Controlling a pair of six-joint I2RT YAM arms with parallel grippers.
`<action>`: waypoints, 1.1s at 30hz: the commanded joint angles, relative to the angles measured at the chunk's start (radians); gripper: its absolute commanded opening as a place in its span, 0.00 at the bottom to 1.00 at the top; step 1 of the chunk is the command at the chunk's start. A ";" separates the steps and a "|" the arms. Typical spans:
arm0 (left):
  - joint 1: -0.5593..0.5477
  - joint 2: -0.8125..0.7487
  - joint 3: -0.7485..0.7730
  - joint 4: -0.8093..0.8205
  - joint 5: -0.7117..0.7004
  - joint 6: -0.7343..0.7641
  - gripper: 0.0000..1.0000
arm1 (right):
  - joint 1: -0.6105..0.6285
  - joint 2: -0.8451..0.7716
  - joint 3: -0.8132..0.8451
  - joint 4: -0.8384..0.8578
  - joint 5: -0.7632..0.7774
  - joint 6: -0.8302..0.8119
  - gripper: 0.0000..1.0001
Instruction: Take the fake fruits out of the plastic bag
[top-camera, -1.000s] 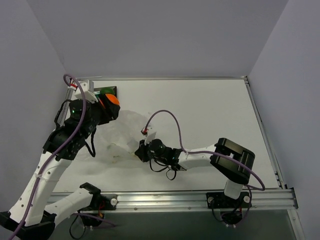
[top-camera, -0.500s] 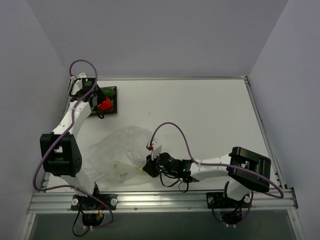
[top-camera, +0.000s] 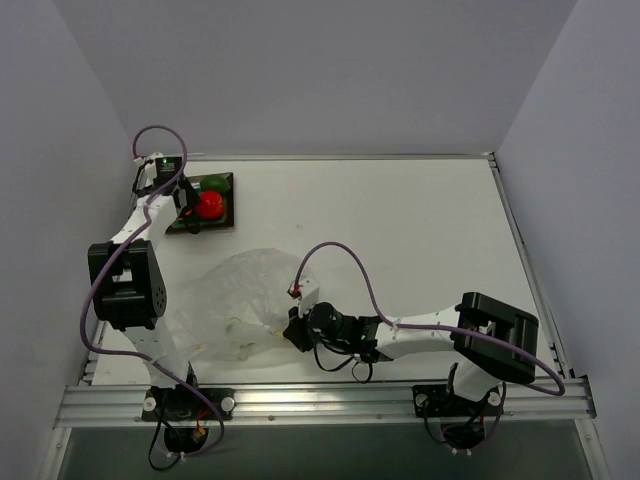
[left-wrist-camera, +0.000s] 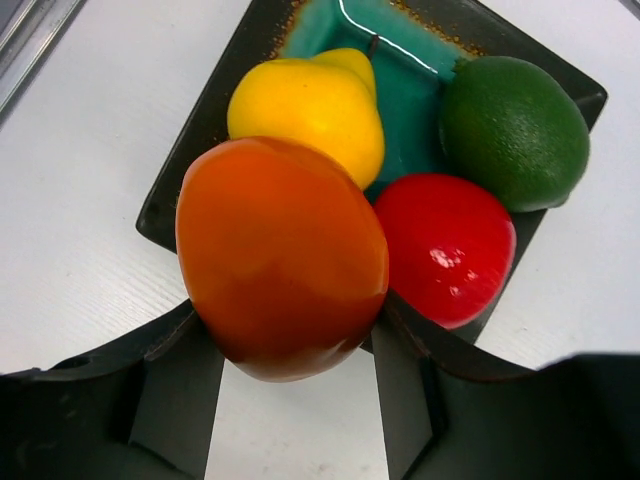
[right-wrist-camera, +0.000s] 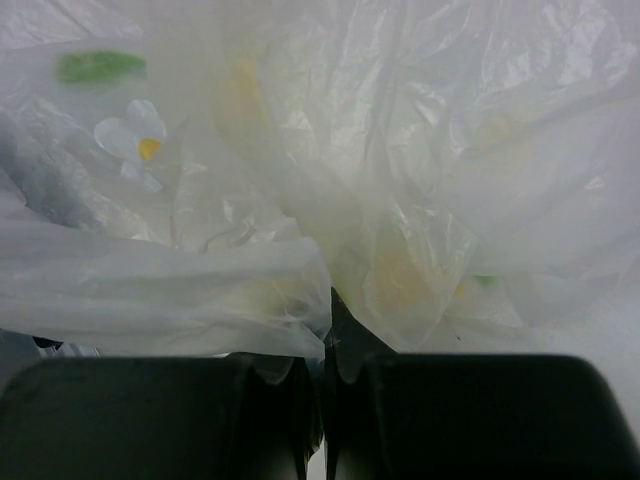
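Note:
My left gripper (left-wrist-camera: 290, 335) is shut on the orange fruit (left-wrist-camera: 282, 255), holding it over the near rim of a dark square tray (left-wrist-camera: 185, 170) with a teal centre. In the tray lie a yellow fruit (left-wrist-camera: 310, 105), a dark green one (left-wrist-camera: 515, 130) and a red one (left-wrist-camera: 445, 245). From above, the left gripper (top-camera: 187, 208) is at the tray (top-camera: 226, 200), beside the red fruit (top-camera: 209, 205). The crinkled clear plastic bag (top-camera: 235, 300) lies flat on the table. My right gripper (top-camera: 293, 326) is shut on its right edge, with film (right-wrist-camera: 400, 150) pinched between the jaws (right-wrist-camera: 325, 310).
The tray sits in the table's back left corner, close to the left wall. A metal rail (top-camera: 330, 400) runs along the near edge just in front of the bag. The bag carries small printed flowers (right-wrist-camera: 135, 140) and green leaves (right-wrist-camera: 100, 66).
The left arm swung from above the bag back to the tray, carrying the orange fruit. The right arm lowered toward the near edge and the bag settled flatter.

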 joint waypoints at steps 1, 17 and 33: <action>0.025 0.030 0.042 0.032 -0.003 0.032 0.03 | -0.007 0.017 0.045 -0.015 0.021 -0.023 0.00; 0.044 0.110 0.045 0.063 0.011 0.052 0.19 | -0.028 -0.006 0.072 -0.049 0.028 -0.046 0.00; 0.042 -0.233 -0.056 0.047 0.074 -0.040 0.94 | -0.057 0.099 0.195 0.028 0.038 -0.049 0.00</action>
